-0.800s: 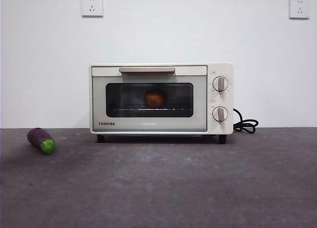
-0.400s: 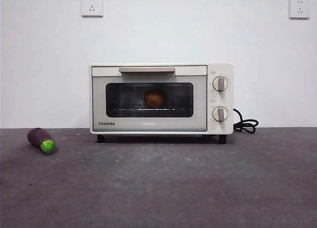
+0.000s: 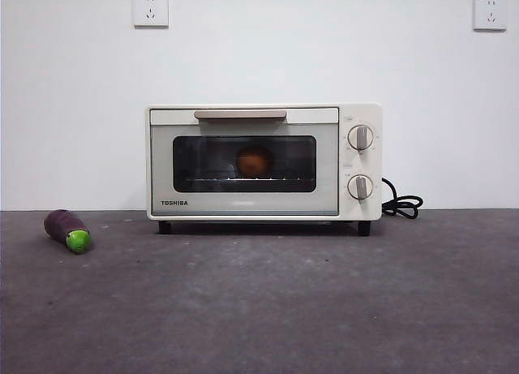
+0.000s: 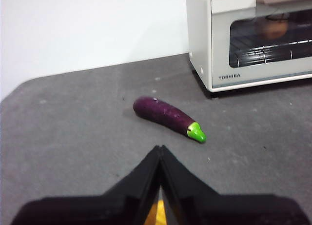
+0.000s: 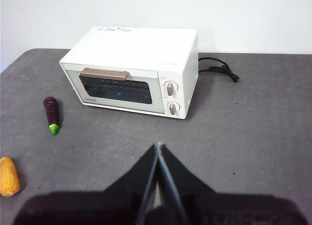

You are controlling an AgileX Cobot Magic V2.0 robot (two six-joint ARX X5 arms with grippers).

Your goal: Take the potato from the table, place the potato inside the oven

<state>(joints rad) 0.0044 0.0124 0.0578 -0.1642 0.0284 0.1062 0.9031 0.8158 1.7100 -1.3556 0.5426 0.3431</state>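
Note:
The orange-brown potato (image 3: 254, 161) rests on the rack inside the cream-white oven (image 3: 243, 204), seen through the dark glass of its closed door. In the left wrist view the potato (image 4: 275, 27) shows dimly behind the glass of the oven (image 4: 200, 39). My left gripper (image 4: 160, 148) is shut and holds nothing, hanging back over the table (image 4: 73, 122), short of the eggplant. My right gripper (image 5: 158, 146) is also shut and holds nothing, well in front of the oven (image 5: 141, 49). Neither arm shows in the front view.
A small purple eggplant (image 3: 67, 229) with a green end lies on the table left of the oven; it also shows as the eggplant (image 4: 168, 117) and eggplant (image 5: 51, 114). An orange-yellow object (image 5: 9, 176) lies near the table's front left. The black cord (image 3: 402, 204) trails right of the oven.

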